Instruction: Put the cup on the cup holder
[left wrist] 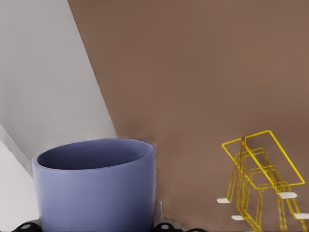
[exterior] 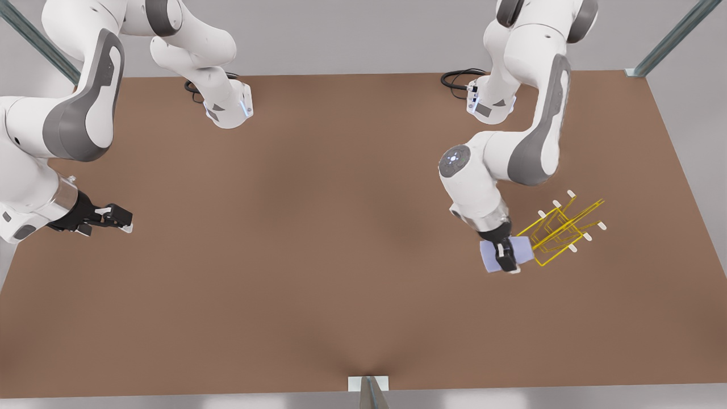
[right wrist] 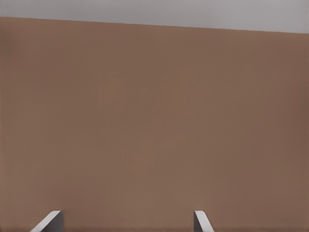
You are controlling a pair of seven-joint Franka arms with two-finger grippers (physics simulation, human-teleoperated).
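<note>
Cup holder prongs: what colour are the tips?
White tips on the bright-yellow wire cup holder, clearest in the front view.

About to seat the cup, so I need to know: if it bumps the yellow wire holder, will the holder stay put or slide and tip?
Likely to slide: the cup holder is thin wire, probably light, on a smooth table. It may tip, since its prongs slant upward. Approach gently; the left gripper holds the cup beside it, while the right gripper waits open.
</note>
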